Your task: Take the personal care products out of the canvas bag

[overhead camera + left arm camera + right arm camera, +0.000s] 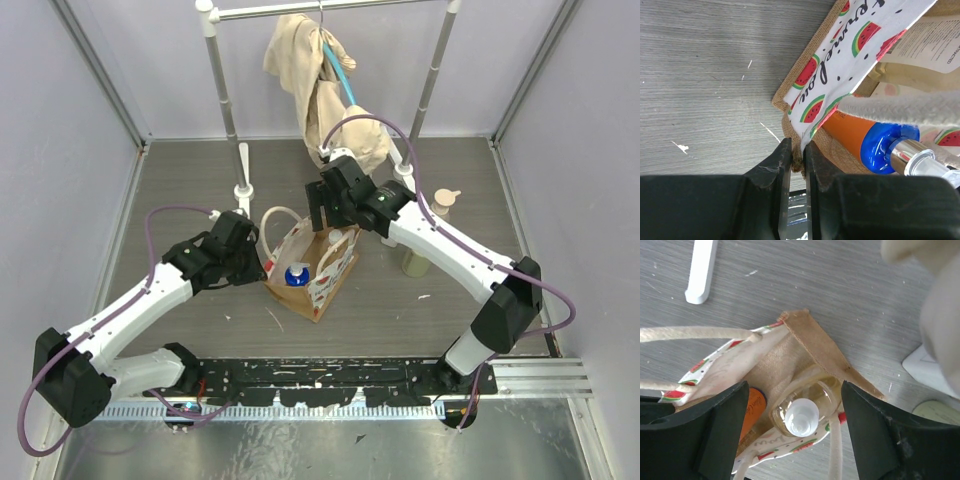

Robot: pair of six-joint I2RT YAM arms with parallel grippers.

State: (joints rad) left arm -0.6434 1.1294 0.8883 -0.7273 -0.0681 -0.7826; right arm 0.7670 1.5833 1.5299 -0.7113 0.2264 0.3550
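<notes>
The canvas bag, tan with a white watermelon-print panel, stands open mid-table. My left gripper is shut on the bag's rim at its left corner. Inside lies an orange bottle with a blue cap. Beside it stands a clear bottle with a white cap. My right gripper hovers open just above the bag, its jaws spread wide either side of the clear bottle without touching it. A pale bottle with a peach pump stands on the table right of the bag.
A metal clothes rack with a beige garment stands behind the bag; its white foot lies close by. The bag's cream handles loop across its mouth. Walls enclose the table on three sides.
</notes>
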